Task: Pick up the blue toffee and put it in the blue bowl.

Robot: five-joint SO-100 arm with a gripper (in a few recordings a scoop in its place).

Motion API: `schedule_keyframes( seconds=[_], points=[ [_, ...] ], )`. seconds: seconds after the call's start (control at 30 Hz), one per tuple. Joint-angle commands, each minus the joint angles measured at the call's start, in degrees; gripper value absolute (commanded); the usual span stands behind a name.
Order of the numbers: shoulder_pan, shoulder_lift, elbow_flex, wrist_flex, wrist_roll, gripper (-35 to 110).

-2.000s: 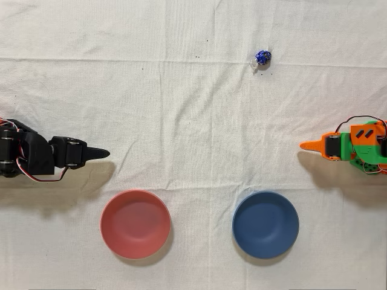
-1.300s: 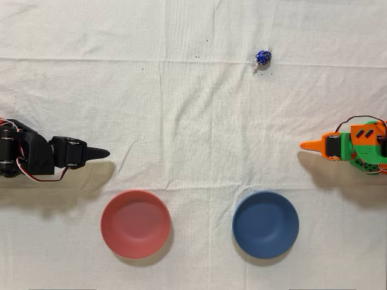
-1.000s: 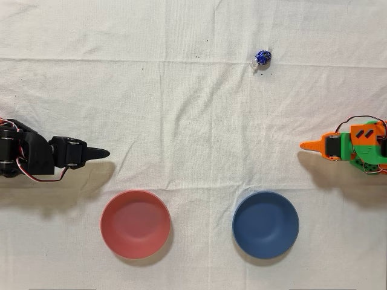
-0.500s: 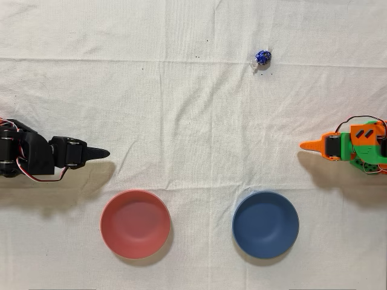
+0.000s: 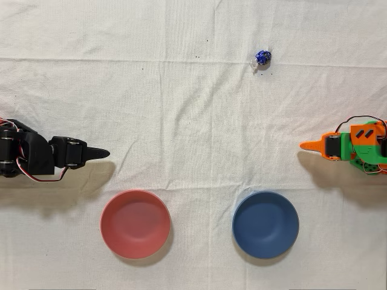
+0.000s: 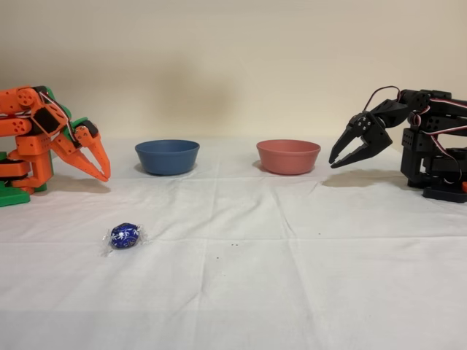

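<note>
The blue toffee [image 5: 262,58] [image 6: 124,235] lies on the white cloth, a small dark-blue foil ball with silvery twisted ends. The blue bowl [image 5: 265,224] [image 6: 167,156] stands empty. My orange gripper [image 5: 304,145] [image 6: 104,173] hangs shut with nothing in it, folded back near its base. In the overhead view it is at the right edge, well below and right of the toffee and above right of the bowl. In the fixed view it is at the left, behind the toffee and left of the bowl.
A red-pink bowl [image 5: 135,223] [image 6: 288,156] stands empty beside the blue one. The idle black arm [image 5: 36,156] [image 6: 419,142] sits at the opposite side of the cloth. The cloth has creases and a few dark specks near the toffee.
</note>
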Motion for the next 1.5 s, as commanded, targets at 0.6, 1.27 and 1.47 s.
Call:
schedule_keyframes(
  seconds=[0.6,1.27,1.47],
  points=[
    [11.9,-36.0,-47.1,-4.0,-8.2,0],
    [35.9,-69.0,-70.4,-0.7,3.1,0],
    [40.8,-77.4,-74.1,0.4,4.7,2]
  ],
)
